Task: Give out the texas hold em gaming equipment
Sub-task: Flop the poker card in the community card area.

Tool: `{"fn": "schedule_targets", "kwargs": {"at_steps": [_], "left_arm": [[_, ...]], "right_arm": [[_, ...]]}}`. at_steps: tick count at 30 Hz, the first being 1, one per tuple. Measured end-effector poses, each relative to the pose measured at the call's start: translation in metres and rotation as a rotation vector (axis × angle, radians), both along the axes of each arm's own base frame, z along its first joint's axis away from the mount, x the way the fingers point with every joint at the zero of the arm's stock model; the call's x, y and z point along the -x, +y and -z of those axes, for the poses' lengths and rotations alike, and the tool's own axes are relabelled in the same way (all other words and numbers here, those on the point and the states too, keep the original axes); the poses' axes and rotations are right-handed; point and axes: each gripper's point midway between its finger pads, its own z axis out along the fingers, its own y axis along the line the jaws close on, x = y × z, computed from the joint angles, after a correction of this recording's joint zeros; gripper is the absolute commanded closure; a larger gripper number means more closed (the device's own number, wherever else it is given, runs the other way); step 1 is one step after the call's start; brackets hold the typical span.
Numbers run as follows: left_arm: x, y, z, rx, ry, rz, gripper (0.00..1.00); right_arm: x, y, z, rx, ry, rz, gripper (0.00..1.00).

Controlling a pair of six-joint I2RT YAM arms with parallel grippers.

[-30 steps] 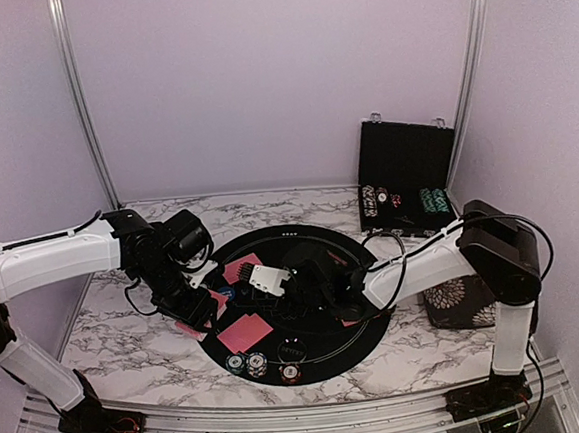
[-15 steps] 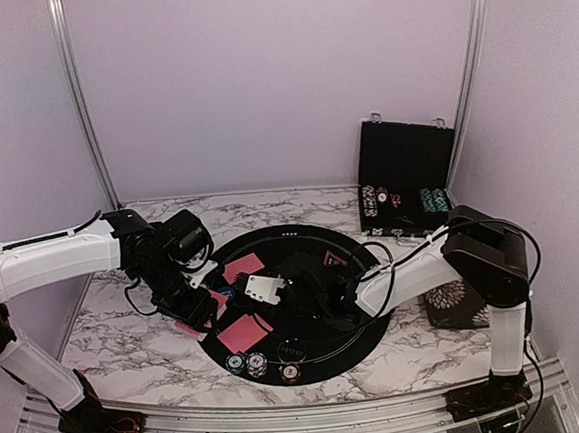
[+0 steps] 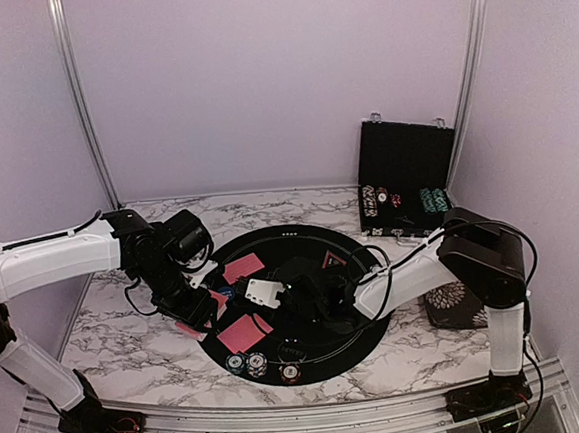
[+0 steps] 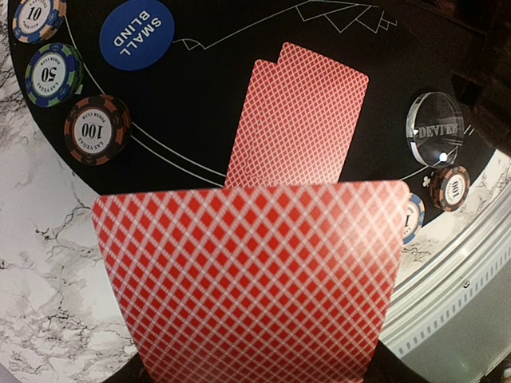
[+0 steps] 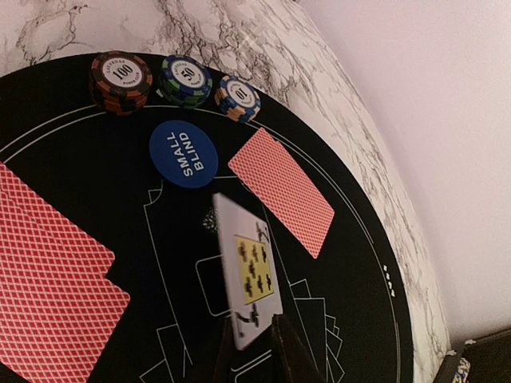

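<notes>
My right gripper (image 5: 254, 355) is shut on the near end of a face-up seven of clubs (image 5: 249, 271), held tilted just above the round black mat (image 3: 312, 245); its white face (image 3: 265, 291) shows from above. Past it lie a blue small-blind button (image 5: 183, 154), a red-backed card (image 5: 281, 191) and three chip stacks (image 5: 185, 80). My left gripper (image 3: 191, 302) is at the mat's left edge, shut on a red-backed deck (image 4: 247, 279) that hides its fingers. Two overlapping red cards (image 4: 299, 116) lie beyond the deck. A clear dealer button (image 4: 435, 128) sits to their right.
The open black chip case (image 3: 407, 177) stands at the back right with chips inside. The floral black pad (image 3: 461, 298) lies beside the right arm. More chip stacks (image 3: 256, 363) sit at the mat's near edge. A metal rail runs along the table front.
My right gripper has carried the white card slightly left and nearer over the mat. The left arm and its deck have not moved.
</notes>
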Motion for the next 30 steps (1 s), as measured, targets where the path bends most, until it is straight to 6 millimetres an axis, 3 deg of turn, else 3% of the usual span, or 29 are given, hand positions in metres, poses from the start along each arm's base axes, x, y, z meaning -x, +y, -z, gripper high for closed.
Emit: {"fn": "schedule_targets", "kwargs": {"at_steps": [16, 25, 30], "left_arm": [[0.0, 0.0, 0.0, 0.001, 0.0, 0.0, 0.49], [0.0, 0.0, 0.0, 0.001, 0.0, 0.001, 0.49], [0.001, -0.001, 0.0, 0.003, 0.003, 0.001, 0.49]], "right_arm": [[0.023, -0.001, 0.014, -0.071, 0.201, 0.007, 0.68], [0.023, -0.004, -0.038, -0.248, 0.294, 0.041, 0.61], [0.014, -0.02, -0.054, -0.335, 0.397, 0.087, 0.55]]}}
